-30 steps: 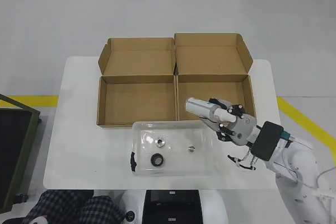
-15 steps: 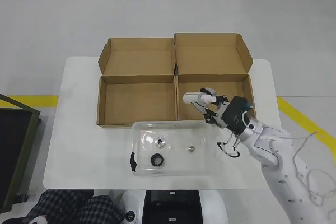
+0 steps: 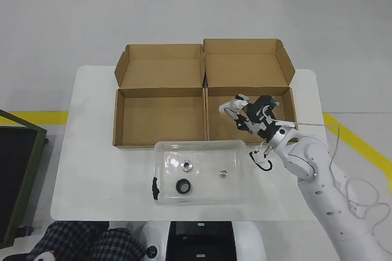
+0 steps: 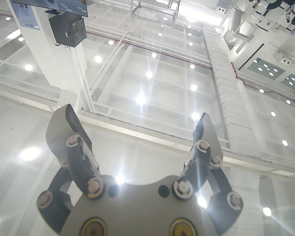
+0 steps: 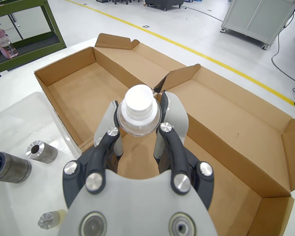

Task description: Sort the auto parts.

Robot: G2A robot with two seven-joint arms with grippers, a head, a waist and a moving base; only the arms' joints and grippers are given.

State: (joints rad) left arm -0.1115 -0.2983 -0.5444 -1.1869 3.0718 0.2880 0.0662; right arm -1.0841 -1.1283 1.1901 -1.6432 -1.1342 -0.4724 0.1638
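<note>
My right gripper point(image 3: 239, 108) is shut on a white stepped plastic part point(image 3: 236, 104) with a clear ring around it. It holds the part above the right cardboard box point(image 3: 290, 112), near that box's wall shared with the left cardboard box point(image 3: 160, 121). In the right wrist view the white part point(image 5: 140, 114) sits upright between the fingers of the gripper point(image 5: 139, 101). A clear bin point(image 3: 196, 144) in front of the boxes holds a black ring point(image 3: 184, 187), a silver sleeve point(image 3: 183, 165) and a small bolt point(image 3: 223, 173). My left gripper point(image 4: 136, 121) points up at the ceiling, open, nothing between its fingers.
Both boxes have their lids folded back at the far side, and their floors are bare. In the right wrist view the dark bearing point(image 5: 8, 167), silver sleeve point(image 5: 42, 152) and bolt point(image 5: 49, 219) lie in the bin point(image 5: 27, 109). White tabletop lies left of the bin.
My right arm has swung from the bin's right end back over the right box, carrying the white part with it.
</note>
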